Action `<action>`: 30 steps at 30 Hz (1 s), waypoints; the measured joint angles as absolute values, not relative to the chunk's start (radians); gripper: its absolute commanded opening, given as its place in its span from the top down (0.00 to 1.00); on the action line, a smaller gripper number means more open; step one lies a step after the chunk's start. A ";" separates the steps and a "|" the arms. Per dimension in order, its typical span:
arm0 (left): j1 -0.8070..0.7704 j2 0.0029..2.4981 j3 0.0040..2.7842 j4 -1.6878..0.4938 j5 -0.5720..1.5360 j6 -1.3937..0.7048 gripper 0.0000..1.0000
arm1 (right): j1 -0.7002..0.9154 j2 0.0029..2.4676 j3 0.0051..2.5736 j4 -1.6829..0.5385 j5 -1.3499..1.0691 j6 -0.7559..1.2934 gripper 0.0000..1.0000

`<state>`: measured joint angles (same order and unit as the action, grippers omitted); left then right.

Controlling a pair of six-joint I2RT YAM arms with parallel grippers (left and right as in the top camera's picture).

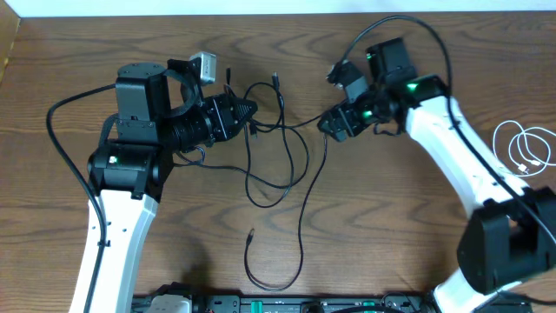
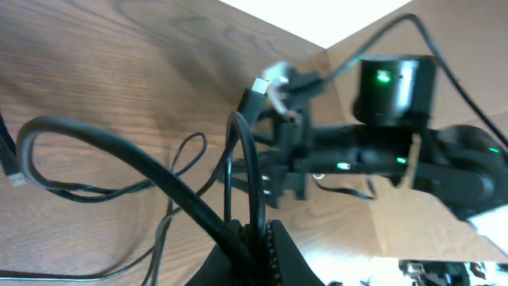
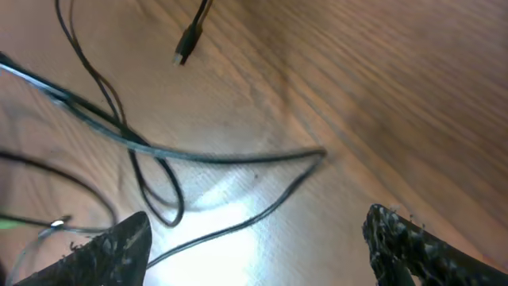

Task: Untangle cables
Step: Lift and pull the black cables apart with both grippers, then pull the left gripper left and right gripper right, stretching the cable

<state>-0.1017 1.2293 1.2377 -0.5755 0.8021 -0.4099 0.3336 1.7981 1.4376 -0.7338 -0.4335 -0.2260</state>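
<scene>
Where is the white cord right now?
Overhead view: the white cord lies coiled on the table at the far right edge, outside the right arm and well away from the black cord.

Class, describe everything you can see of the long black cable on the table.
The black cable is a thin, flexible, rubbery-looking cord. It lies in loose, crossing loops on the wooden table between the two arms. One small plug end lies free near the front edge, and a second points toward the back. The left pincer is shut on a strand of it. A sharp bend reaches toward the right pincer, whose fingers stand open and do not hold it.
</scene>
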 measured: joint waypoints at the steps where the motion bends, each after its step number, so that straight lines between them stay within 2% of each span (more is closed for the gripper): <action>1: -0.102 1.229 1.238 -0.575 0.810 -0.410 0.92 | 0.343 1.811 1.438 -0.710 -0.432 -0.238 0.16; 9: -0.102 1.229 1.238 -0.578 0.832 -0.410 0.93 | 0.379 1.846 1.437 -0.624 -0.418 -0.424 0.08; 15: -0.102 1.229 1.238 -0.586 0.833 -0.410 0.92 | 0.379 1.846 1.437 -0.617 -0.414 -0.542 0.09; 21: -0.102 1.229 1.238 -0.587 0.833 -0.410 0.92 | 0.380 1.859 1.437 -0.606 -0.414 -0.576 0.10; 24: -0.102 1.229 1.238 -0.587 0.833 -0.410 0.92 | 0.380 1.893 1.437 -0.601 -0.414 -0.583 0.14; 26: -0.102 1.229 1.238 -0.587 0.833 -0.410 0.92 | 0.381 1.926 1.437 -0.596 -0.415 -0.588 0.27; 27: -0.102 1.229 1.238 -0.587 0.833 -0.410 0.92 | 0.381 1.938 1.437 -0.593 -0.414 -0.587 0.38; 28: -0.102 1.229 1.238 -0.587 0.833 -0.410 0.92 | 0.381 1.944 1.437 -0.582 -0.414 -0.589 0.56; 29: -0.102 1.229 1.238 -0.587 0.833 -0.410 0.92 | 0.382 1.945 1.437 -0.573 -0.414 -0.580 0.92; 30: -0.102 1.229 1.238 -0.587 0.831 -0.410 0.92 | 0.382 1.945 1.437 -0.556 -0.413 -0.572 0.99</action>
<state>-0.1017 1.2293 1.2377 -0.5873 0.8307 -0.4099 0.3820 1.9453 1.4372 -0.5556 -0.4133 -0.5720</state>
